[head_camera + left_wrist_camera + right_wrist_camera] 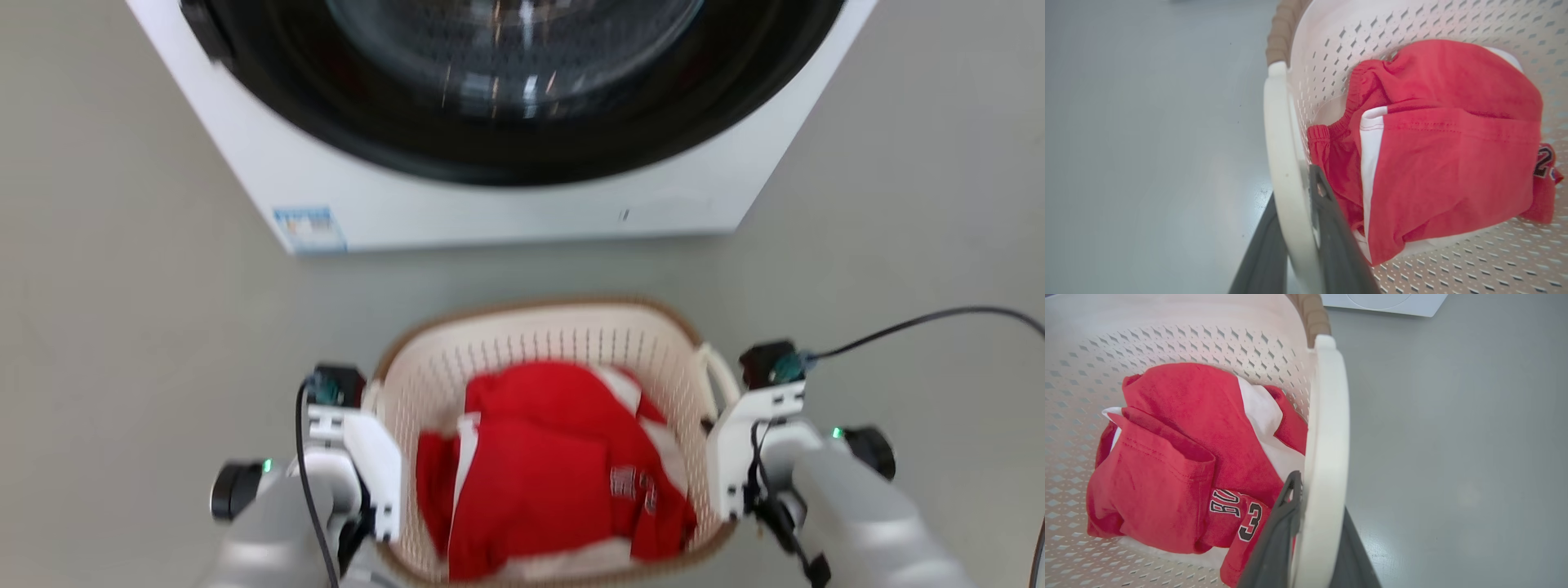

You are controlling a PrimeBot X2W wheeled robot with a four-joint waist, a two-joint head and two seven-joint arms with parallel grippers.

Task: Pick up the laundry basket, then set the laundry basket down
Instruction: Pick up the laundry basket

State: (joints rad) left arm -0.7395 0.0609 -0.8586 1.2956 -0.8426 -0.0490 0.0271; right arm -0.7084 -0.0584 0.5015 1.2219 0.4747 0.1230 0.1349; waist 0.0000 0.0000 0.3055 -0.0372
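Down by the grey floor (122,343) is the small cream holey plastic laundry basket (563,336), red clothes (555,465) inside. The left gripper (1294,192) and the right gripper (1321,498) each pinch a white loop handle (1280,134). A big white washing machine (490,214) stands behind. Grabbing looks done; lifting and setting down seem left.

"BU" + "3" on red jersey (1167,477)

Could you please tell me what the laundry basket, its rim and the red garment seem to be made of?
Laundry basket: likely moulded plastic, cream, smooth, with regular slots.
Rim: brown woven look, material unclear.
Red garment: soft fabric, with stitched hems and folds.
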